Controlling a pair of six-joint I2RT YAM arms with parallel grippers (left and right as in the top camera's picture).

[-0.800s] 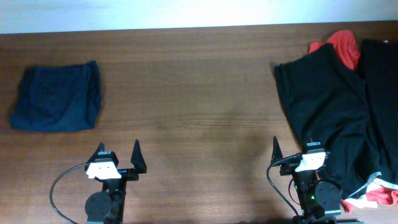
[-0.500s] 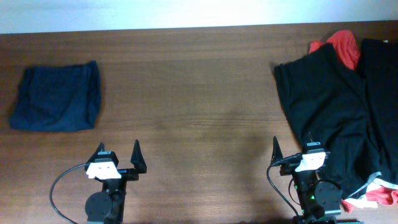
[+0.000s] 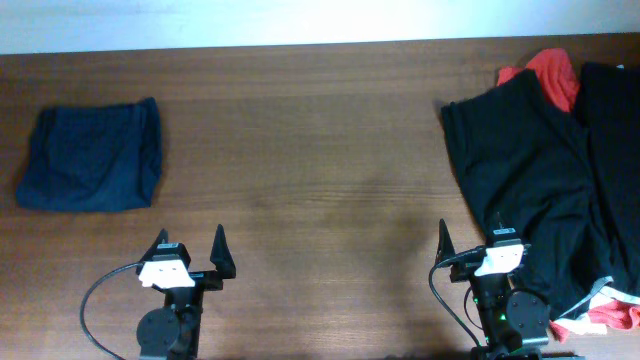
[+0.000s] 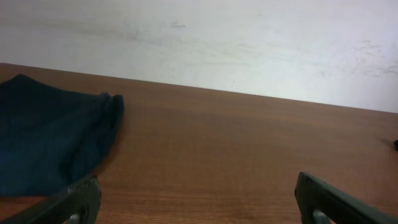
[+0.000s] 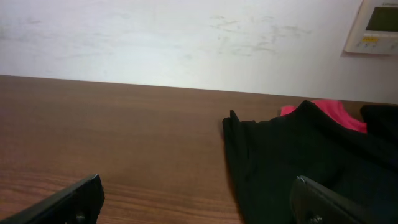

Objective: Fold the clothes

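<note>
From above, nothing has moved in the last second: both arms sit where they were at the near edge of the desk, and no cloth has shifted. The left claw is well in from the left corner and the right claw is well in from the right corner. Both have their fingers wide apart and hold nothing. A blue cloth lies by the left edge, and it looks neat and folded. The black clothes lie spread out along the right edge, with a red cloth peeking out at the far right corner. Another red bit sticks out at the near right corner. The right claw is just beside the black clothes, maybe with one finger over their edge. From the left wrist, the fingers are spread, and the blue cloth is ahead on the left, well apart from them. From the right wrist, the spread fingers point at the black clothes, with the red cloth behind. I think the arms are waiting, so the pile on the right is not folded yet and a grab there should come next.
</note>
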